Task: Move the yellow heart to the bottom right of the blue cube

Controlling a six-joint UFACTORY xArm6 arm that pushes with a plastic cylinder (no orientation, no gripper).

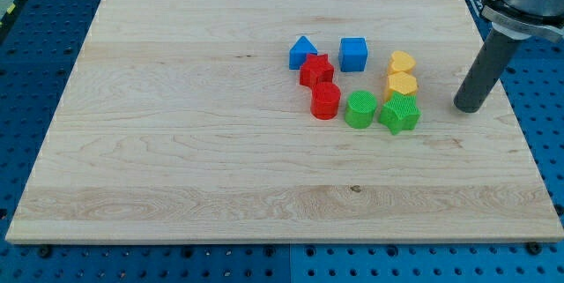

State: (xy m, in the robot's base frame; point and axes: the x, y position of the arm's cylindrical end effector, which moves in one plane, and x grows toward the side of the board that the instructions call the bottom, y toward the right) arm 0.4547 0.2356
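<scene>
— Eight blocks on the wooden board (176,142)?
— Yes: blue triangular block (302,52), red star (316,70), red cylinder (326,100), blue cube (353,53), green cylinder (359,109), then yellow heart (403,62) right of the cube, touching the yellow hexagon (402,84) above the green star (400,114).
— And the claw?
— The arm has none; the rod's tip (467,107) stands apart, right of the yellow pair.

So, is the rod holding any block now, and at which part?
Nothing is held. My tip stands apart from every block, to the view's right of the yellow blocks.
</scene>
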